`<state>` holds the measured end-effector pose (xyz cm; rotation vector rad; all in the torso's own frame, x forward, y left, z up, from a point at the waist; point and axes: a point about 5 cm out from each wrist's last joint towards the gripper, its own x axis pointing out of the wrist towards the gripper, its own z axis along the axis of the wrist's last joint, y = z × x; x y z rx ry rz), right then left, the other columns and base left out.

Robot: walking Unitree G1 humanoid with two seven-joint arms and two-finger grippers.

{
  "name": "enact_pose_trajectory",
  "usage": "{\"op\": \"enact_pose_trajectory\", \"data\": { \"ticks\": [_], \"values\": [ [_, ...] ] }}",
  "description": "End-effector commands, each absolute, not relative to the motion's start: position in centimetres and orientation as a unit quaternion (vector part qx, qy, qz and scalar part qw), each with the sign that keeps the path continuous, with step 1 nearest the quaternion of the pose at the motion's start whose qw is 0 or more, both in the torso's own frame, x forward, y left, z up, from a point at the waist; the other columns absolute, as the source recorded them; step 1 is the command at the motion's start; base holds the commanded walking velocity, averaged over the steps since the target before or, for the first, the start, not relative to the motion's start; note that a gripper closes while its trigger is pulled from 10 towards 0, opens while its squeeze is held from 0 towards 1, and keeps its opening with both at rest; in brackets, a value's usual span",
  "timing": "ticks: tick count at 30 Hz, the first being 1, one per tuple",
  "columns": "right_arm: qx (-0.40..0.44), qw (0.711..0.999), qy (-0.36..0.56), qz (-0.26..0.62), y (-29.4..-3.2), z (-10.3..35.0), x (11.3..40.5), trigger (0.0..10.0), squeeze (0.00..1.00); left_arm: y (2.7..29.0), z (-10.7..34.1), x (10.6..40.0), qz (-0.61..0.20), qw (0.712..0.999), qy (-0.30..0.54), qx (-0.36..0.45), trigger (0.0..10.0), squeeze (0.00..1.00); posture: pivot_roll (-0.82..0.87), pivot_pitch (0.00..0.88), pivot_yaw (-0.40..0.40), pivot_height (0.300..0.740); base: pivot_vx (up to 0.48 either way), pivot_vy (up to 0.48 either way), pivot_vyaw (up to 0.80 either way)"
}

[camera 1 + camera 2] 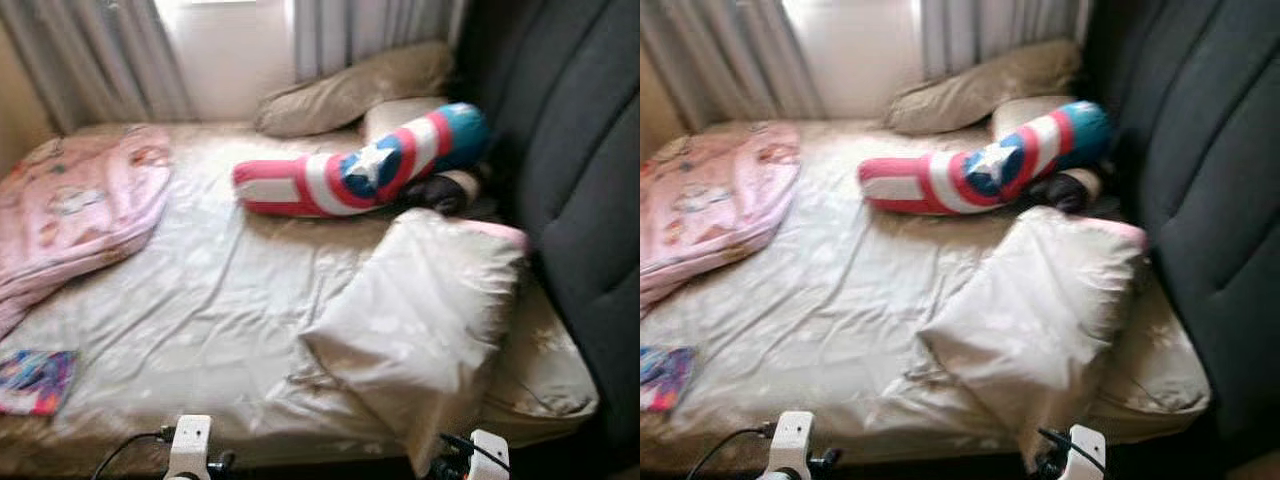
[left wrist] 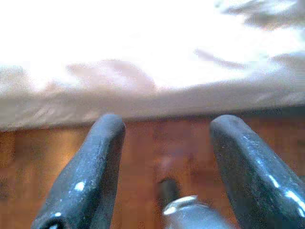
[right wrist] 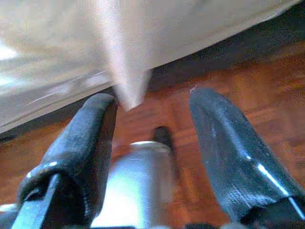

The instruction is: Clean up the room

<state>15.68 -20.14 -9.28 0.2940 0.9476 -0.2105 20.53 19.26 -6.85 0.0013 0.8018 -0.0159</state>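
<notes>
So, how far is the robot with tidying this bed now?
Nothing looks done yet. The beige pillow hangs over the bed edge, the star-striped bolster lies crooked, the pink blanket is bunched up, and a colourful book lies on the sheet. Nothing is in hand: the left gripper and right gripper are open and empty, low beside the bed. All tidying is left.

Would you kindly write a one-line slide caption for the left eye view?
Unmade bed with a pink blanket, star-striped bolster and a pale pillow overhanging the near edge.
</notes>
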Motion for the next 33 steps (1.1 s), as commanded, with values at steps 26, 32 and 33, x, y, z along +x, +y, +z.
{"op": "enact_pose_trajectory", "data": {
  "ticks": [26, 32, 33],
  "values": [
    [0.152, 0.953, 0.245, -0.094, -21.6, -3.4, 24.5, 10.0, 0.0, 17.8, -0.7, 27.5, -0.068, 0.98, 0.187, 0.008, 10.0, 0.0, 0.06, 0.044, 0.013, 0.74, 0.066, 0.0, 0.0],
    [0.15, 0.964, 0.195, -0.102, -22.2, -2.2, 25.3, 10.0, 0.0, 17.2, 1.8, 28.8, -0.077, 0.991, 0.105, 0.0, 10.0, 0.0, 0.04, 0.048, 0.022, 0.74, 0.0, 0.0, 0.0],
    [0.149, 0.969, 0.169, -0.102, -22.0, -1.7, 25.7, 10.0, 0.0, 17.3, 2.0, 28.7, -0.077, 0.992, 0.098, 0.002, 10.0, 0.0, 0.04, 0.047, 0.022, 0.74, 0.0, 0.0, 0.0]
  ]
}}
